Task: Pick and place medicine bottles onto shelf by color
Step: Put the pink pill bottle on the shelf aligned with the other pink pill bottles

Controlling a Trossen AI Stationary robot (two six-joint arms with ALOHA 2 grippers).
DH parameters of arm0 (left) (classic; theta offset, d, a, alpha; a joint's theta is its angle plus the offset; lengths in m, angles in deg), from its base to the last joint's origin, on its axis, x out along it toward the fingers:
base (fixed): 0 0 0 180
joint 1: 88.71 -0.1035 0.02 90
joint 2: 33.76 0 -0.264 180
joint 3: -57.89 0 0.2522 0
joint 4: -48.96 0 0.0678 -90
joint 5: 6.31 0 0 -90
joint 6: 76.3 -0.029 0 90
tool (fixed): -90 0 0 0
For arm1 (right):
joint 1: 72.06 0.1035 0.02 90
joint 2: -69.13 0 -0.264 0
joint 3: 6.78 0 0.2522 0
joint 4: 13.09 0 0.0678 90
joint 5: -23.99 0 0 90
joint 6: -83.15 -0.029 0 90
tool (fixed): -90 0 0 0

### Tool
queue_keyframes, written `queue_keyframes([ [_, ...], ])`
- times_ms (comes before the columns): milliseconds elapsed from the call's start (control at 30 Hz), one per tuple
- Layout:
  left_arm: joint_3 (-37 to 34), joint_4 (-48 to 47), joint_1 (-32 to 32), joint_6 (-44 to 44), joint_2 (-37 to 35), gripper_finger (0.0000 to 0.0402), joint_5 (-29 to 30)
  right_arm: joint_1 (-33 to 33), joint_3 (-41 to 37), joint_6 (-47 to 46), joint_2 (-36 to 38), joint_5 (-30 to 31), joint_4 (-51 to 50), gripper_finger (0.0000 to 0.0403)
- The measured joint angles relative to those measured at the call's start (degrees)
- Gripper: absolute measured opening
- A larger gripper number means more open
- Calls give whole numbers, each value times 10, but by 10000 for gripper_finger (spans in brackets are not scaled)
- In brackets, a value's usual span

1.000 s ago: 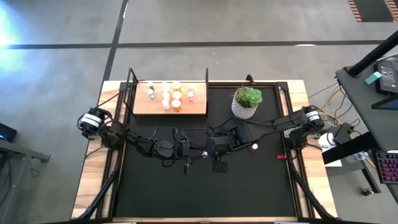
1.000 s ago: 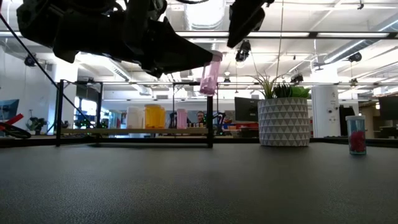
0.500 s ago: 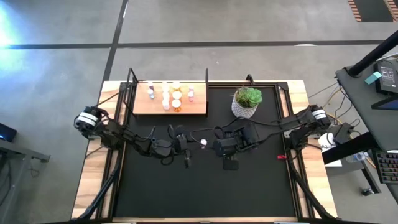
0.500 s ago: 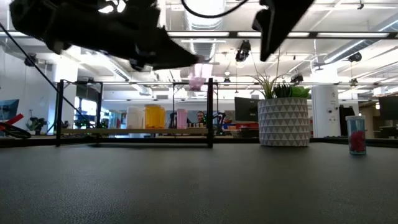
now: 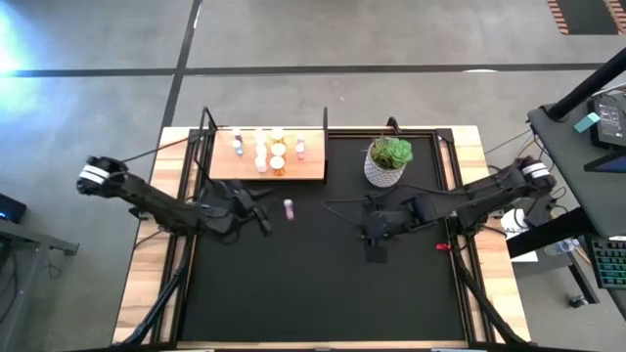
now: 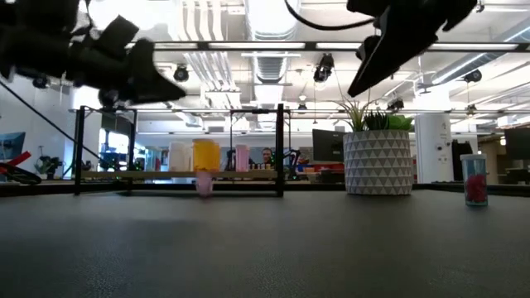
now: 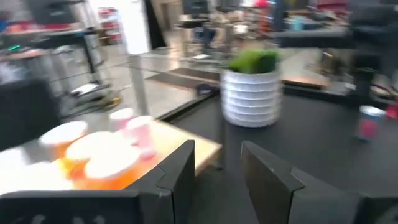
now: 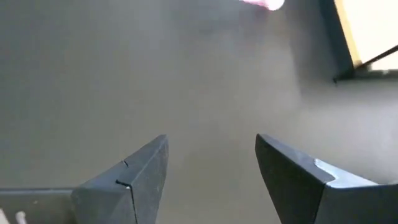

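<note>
We take the black-matted surface (image 5: 323,293) first: it carries everything, and most of it lies bare in front of the arms. At its far edge stands the shelf (image 5: 303,168), a light wooden board with thin black posts. Beside it is the plant pot (image 5: 387,168).

The left gripper (image 7: 211,168) hovers over the mat near the shelf's front edge, its fingers parted with nothing between them. The right gripper (image 8: 211,155) hangs over the middle of the mat, below the plant pot in the high view, spread wide and also empty.

A cluster of bottles (image 5: 262,152) already stands on the shelf, white, orange and pink. One pink bottle (image 5: 289,207) sits loose on the mat, just in front of the shelf and between the two grippers, touching neither.

We judge that this pink bottle is the piece in hand. The next move calls for the nearer left gripper to come down around it, close, and carry it to the pink end of the shelf row.

We cannot tell whether the loose bottle stands or lies on its side. The left wrist view is smeared, so the caps on the shelf blur together and we cannot count them.
</note>
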Motion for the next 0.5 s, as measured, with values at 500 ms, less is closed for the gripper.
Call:
queue_keyframes([
  [500,-102,6,1,157,-11,116,-161,0,-263,22,41,0,403,233],
])
